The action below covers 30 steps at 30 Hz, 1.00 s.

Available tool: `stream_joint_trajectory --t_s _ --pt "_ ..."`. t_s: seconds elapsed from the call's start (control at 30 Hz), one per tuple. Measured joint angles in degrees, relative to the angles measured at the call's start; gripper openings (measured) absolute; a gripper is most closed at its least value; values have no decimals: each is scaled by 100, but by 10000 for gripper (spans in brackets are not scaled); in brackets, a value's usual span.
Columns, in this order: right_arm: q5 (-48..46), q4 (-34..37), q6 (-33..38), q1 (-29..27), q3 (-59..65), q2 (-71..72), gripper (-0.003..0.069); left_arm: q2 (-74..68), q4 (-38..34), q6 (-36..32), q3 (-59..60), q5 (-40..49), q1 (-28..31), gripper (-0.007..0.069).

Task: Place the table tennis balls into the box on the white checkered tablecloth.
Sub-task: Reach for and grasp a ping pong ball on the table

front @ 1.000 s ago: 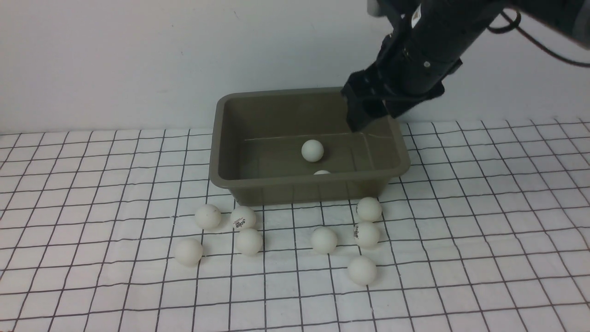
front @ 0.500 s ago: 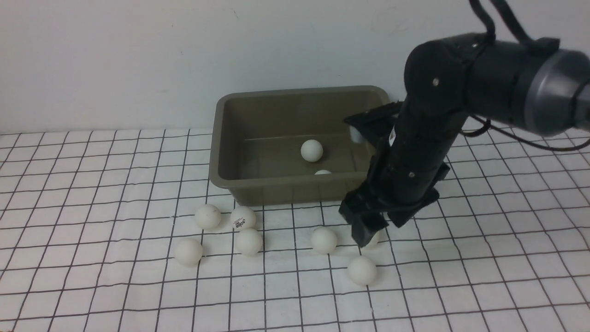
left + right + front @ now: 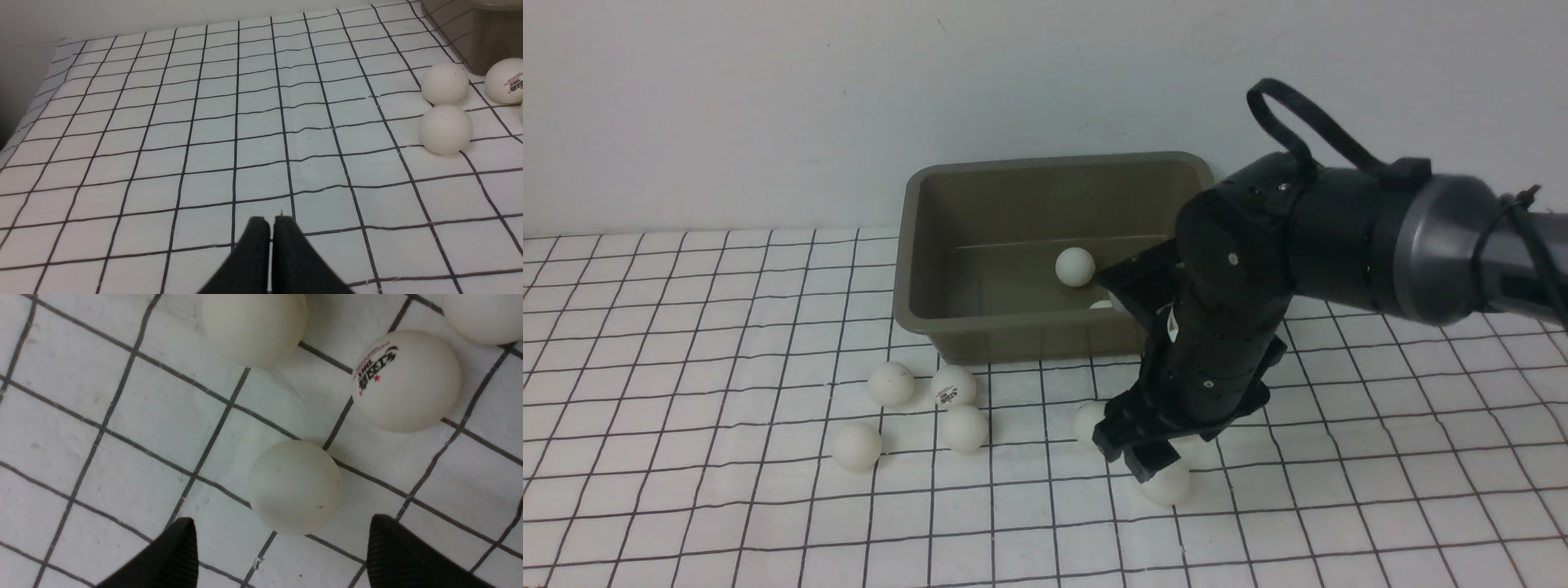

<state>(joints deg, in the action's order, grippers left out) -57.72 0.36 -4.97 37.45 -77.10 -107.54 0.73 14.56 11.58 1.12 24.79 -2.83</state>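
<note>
Right jaws are spread wide, low over the white checkered tablecloth (image 3: pixel 686 327) at lower centre-right of the front view, gripping nothing. In the right wrist view a plain ball (image 3: pixel 295 486) lies just ahead of the gap between them, a logo-printed ball (image 3: pixel 406 379) is at upper right and another ball (image 3: pixel 253 326) is at top centre. Left jaws are pressed together, empty, above bare cloth. The box (image 3: pixel 1013 331) sits mid-frame on the cloth, holding one ball (image 3: pixel 1076 266) and a second, half-hidden ball (image 3: pixel 1100 305). Four more table tennis balls (image 3: pixel 953 385) cluster below its lower left corner
</note>
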Motion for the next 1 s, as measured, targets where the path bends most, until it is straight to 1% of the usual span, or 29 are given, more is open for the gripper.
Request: stream_joint_trajectory --t_s 0.47,0.6,0.8,1.0 --pt "354 -36 -57 0 41 -604 499 0 0 0 0 0 0 -4" --pt "418 -36 -57 0 43 -626 470 0 0 0 0 0 0 -4" --pt "423 -36 -57 0 43 -631 360 0 0 0 0 0 0 -4" --pt "302 -85 -3 0 43 -631 356 0 0 0 0 0 0 -4"
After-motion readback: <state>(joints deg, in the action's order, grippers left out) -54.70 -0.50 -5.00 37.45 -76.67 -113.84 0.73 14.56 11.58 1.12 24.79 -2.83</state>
